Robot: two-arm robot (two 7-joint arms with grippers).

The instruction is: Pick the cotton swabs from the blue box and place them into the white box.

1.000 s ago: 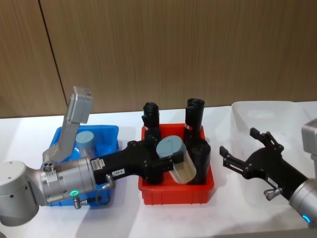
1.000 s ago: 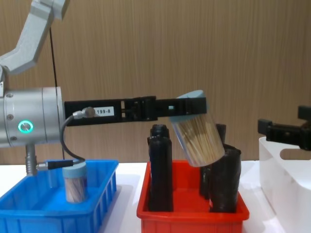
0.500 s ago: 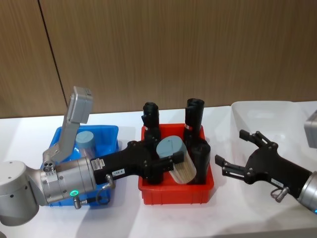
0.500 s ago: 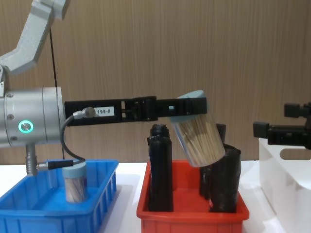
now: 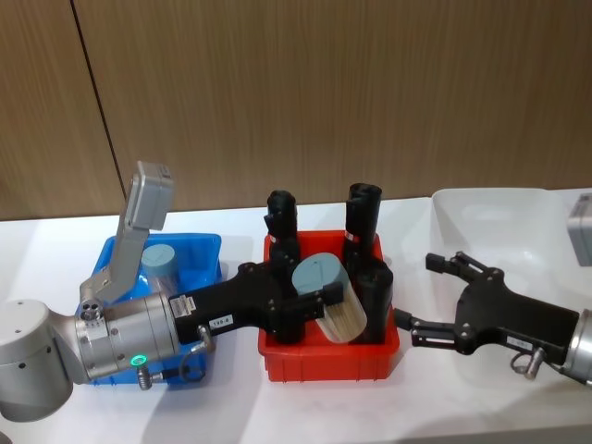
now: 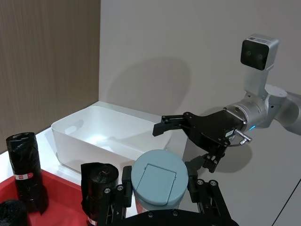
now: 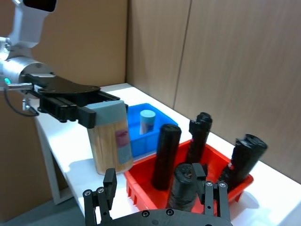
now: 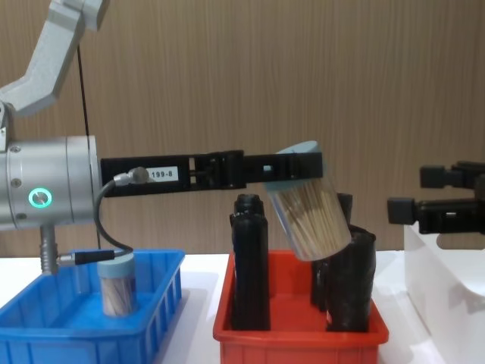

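Observation:
My left gripper is shut on a tub of cotton swabs and holds it tilted above the red bin. From the chest view, the tub hangs by its pale blue lid over the black rolls. A second tub of cotton swabs stands upright in the blue box. My right gripper is open just right of the red bin, level with the held tub and apart from it. The white box sits at the far right, behind that arm.
A red bin with several tall black wrapped rolls stands between the blue and white boxes, right under the held tub. A wooden wall runs behind the white table.
My right gripper has swung left from over the white box toward the red bin and the held tub. The left arm and its tub have not moved.

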